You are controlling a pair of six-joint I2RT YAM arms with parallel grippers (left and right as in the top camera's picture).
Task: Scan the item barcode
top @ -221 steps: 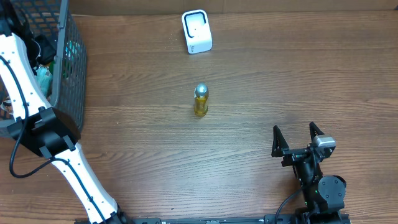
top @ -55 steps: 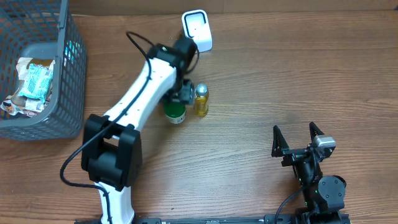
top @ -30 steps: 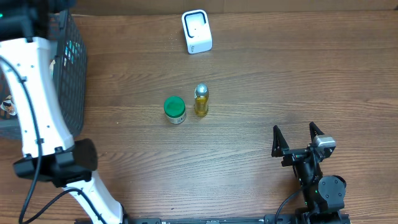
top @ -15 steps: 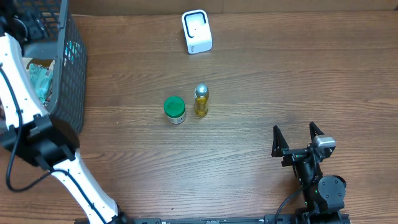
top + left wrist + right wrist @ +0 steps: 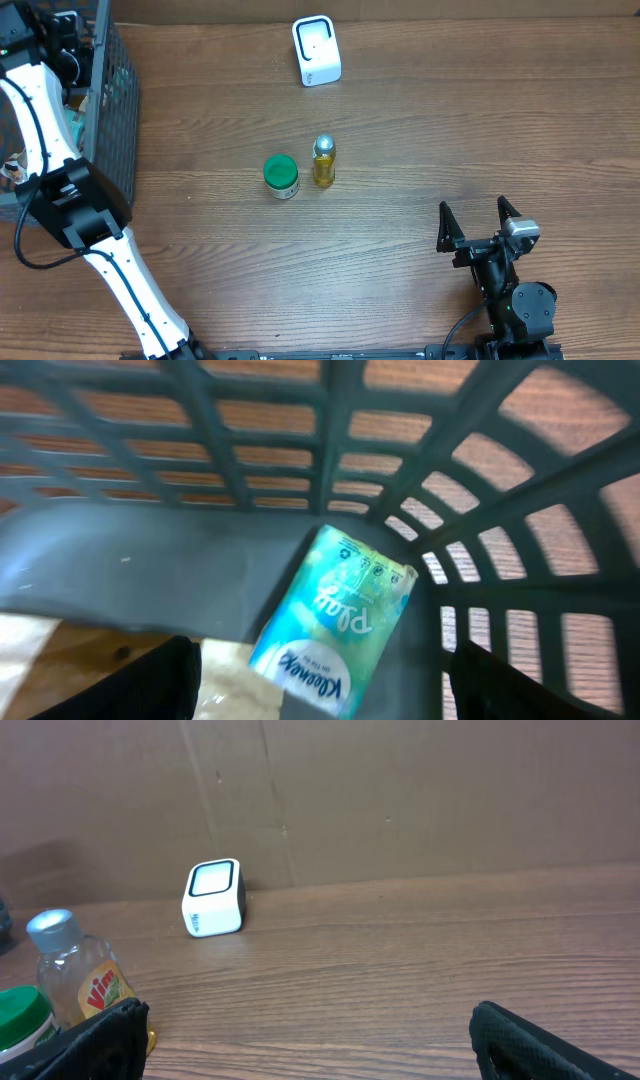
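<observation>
Left hand (image 5: 322, 660) hangs spread wide over the tissue pack (image 5: 335, 610) in the basket (image 5: 150, 560); right hand (image 5: 472, 206) gapes empty at the table (image 5: 450, 120) front edge.

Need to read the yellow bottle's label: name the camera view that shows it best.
Right wrist: the yellow bottle stands side-on, its Vim label facing the camera. Overhead shows only its silver cap and shoulders from above. Left wrist looks into the basket; no bottle there.

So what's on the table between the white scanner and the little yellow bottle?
Nothing, just bare wooden table between the white scanner and the yellow bottle, as the overhead view shows. The green-lidded jar stands beside the bottle, not between.
</observation>
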